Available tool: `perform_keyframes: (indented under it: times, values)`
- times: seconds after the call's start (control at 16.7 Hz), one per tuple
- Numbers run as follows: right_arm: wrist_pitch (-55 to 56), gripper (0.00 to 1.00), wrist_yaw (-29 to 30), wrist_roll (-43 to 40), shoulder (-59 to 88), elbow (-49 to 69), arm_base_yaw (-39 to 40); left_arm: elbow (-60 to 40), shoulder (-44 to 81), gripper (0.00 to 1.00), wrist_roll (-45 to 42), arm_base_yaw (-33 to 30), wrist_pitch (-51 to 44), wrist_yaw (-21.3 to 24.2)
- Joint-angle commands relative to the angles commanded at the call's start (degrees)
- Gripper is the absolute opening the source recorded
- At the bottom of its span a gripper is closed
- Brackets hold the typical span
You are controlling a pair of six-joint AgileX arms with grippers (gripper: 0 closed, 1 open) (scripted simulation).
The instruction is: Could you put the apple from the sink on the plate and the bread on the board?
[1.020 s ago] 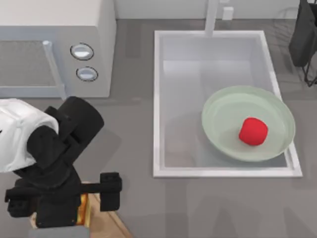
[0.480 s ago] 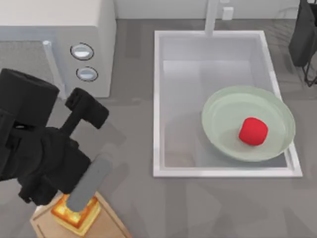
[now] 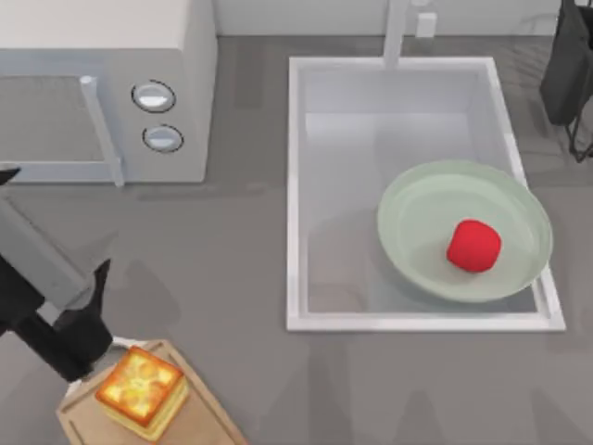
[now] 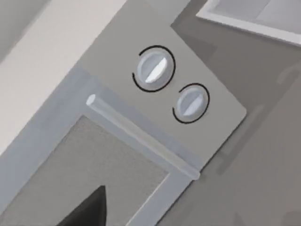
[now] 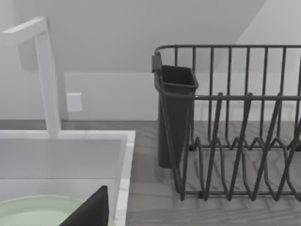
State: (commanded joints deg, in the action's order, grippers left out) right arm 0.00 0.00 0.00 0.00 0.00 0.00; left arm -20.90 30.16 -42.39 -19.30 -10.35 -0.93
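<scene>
The red apple (image 3: 473, 246) lies on the pale green plate (image 3: 417, 222), which rests inside the white-rimmed sink (image 3: 293, 185) toward its near right corner. The golden bread (image 3: 141, 389) lies flat on the wooden board (image 3: 202, 419) at the table's front left, with nothing holding it. My left arm (image 3: 56, 315) reaches in from the left edge, just beside the board and apart from the bread; its wrist view faces the microwave (image 4: 155, 141). A dark part of my right gripper (image 5: 94, 209) shows above the plate's rim (image 5: 42, 209) and the sink (image 5: 70, 136).
A grey microwave (image 3: 102, 83) with two knobs stands at the back left. The white faucet (image 3: 396, 32) rises behind the sink. A dark wire dish rack (image 3: 570, 74) with a cup holder (image 5: 176, 117) sits at the back right.
My left arm has drawn back from over the board toward the left edge, uncovering the bread, which stays on the board. Apple and plate have not moved.
</scene>
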Motion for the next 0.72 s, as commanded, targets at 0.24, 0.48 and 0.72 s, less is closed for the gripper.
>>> perform_keyframes:
  times: [0.24,0.48,0.72]
  values:
    - [0.0,1.0,0.0,0.0,0.0,0.0,0.0,10.14,-15.38,1.0,23.58,8.53,5.96,0.69]
    - [0.0,1.0,0.0,0.0,0.0,0.0,0.0,17.98,-26.44,1.0,37.91,16.16,9.44,0.94]
    - [0.0,1.0,0.0,0.0,0.0,0.0,0.0,20.9,-30.16,1.0,42.39,19.3,10.35,0.93]
